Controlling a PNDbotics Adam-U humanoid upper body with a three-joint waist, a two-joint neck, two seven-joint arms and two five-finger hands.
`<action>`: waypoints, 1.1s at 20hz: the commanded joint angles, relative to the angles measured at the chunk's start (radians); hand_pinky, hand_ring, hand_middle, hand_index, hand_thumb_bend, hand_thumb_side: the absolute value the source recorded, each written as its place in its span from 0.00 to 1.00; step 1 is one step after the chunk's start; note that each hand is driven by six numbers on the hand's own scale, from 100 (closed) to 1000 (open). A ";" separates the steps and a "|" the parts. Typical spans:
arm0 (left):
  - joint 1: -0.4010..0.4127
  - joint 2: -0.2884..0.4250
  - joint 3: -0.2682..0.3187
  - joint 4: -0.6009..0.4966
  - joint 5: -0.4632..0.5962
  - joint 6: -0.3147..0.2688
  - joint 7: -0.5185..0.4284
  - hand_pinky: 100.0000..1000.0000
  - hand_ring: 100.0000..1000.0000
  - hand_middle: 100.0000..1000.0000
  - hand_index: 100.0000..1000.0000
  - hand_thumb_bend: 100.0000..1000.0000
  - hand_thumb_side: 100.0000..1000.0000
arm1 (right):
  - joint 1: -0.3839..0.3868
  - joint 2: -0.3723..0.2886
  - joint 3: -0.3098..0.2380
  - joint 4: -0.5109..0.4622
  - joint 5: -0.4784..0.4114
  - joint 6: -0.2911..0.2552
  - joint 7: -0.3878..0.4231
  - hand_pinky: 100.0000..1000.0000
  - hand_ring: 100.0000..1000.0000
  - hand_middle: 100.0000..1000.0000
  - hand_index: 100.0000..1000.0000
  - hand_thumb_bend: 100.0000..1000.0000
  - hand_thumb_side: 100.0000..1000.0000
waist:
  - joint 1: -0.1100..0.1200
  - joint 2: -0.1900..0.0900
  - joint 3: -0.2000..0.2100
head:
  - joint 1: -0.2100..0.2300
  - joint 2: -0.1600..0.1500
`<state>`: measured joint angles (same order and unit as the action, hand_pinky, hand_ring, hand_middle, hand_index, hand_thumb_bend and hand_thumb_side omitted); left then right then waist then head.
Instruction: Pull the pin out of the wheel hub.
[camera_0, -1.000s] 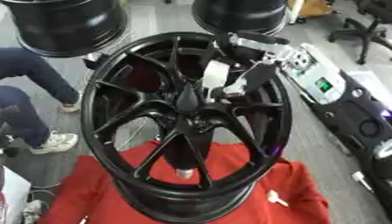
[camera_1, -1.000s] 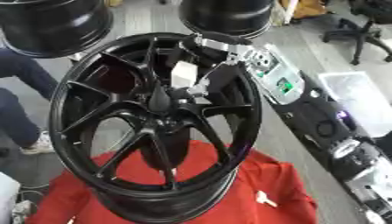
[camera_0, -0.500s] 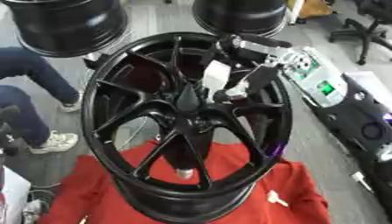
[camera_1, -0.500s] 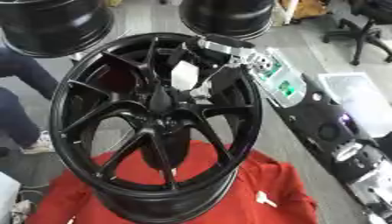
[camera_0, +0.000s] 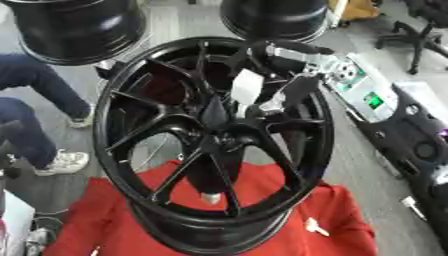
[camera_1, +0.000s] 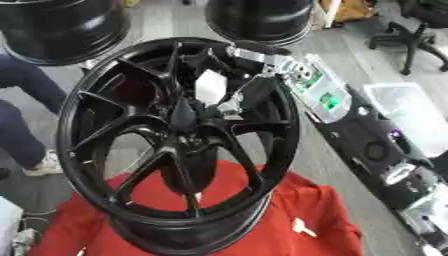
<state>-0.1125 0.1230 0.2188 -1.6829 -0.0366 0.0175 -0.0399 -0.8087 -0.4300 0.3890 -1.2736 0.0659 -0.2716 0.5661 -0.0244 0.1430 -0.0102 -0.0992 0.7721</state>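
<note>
A large black multi-spoke wheel hub (camera_0: 166, 150) stands tilted on a red cloth (camera_0: 306, 210). At the hub's centre a dark tapered piece (camera_0: 214, 112), seemingly the pin, stands up where the spokes meet. My right hand (camera_0: 248, 86), black with silver joints, reaches in from the upper right over the rim. It hangs just right of and above that centre piece. Its silver-jointed fingers cross the rim's upper right edge. Whether the hand touches the pin is hidden by dark on dark. My left hand shows in neither view.
Two more black wheels (camera_0: 79, 27) (camera_0: 276, 17) stand behind. A person's legs in blue trousers (camera_0: 35, 95) and a white shoe (camera_0: 61, 162) are at the left. My dark right arm with green lights (camera_1: 328, 100) lines the right; an office chair (camera_0: 420, 35) is at the far right.
</note>
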 joint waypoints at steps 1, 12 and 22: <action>-0.006 0.010 -0.002 -0.015 -0.001 0.000 -0.002 0.66 0.95 0.75 0.65 0.15 0.84 | -0.014 -0.027 -0.009 -0.007 0.001 -0.001 -0.001 0.79 0.73 0.67 0.79 0.53 0.24 | 0.002 -0.013 0.001 | -0.002 -0.002; -0.006 0.009 -0.001 -0.014 -0.002 0.000 -0.001 0.66 0.95 0.75 0.65 0.15 0.85 | -0.012 -0.026 -0.021 0.032 0.021 -0.008 -0.014 0.78 0.72 0.62 0.74 0.48 0.21 | 0.001 -0.013 0.001 | 0.000 -0.002; -0.005 0.009 -0.001 -0.014 -0.003 0.000 -0.001 0.66 0.95 0.75 0.65 0.15 0.85 | -0.012 -0.024 -0.032 0.060 0.031 -0.016 -0.032 0.77 0.69 0.55 0.68 0.43 0.18 | 0.001 -0.012 0.001 | 0.001 -0.002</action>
<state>-0.1125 0.1230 0.2188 -1.6829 -0.0382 0.0175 -0.0399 -0.8040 -0.4300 0.3698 -1.2108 0.0931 -0.2862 0.5395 -0.0246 0.1431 -0.0102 -0.0983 0.7721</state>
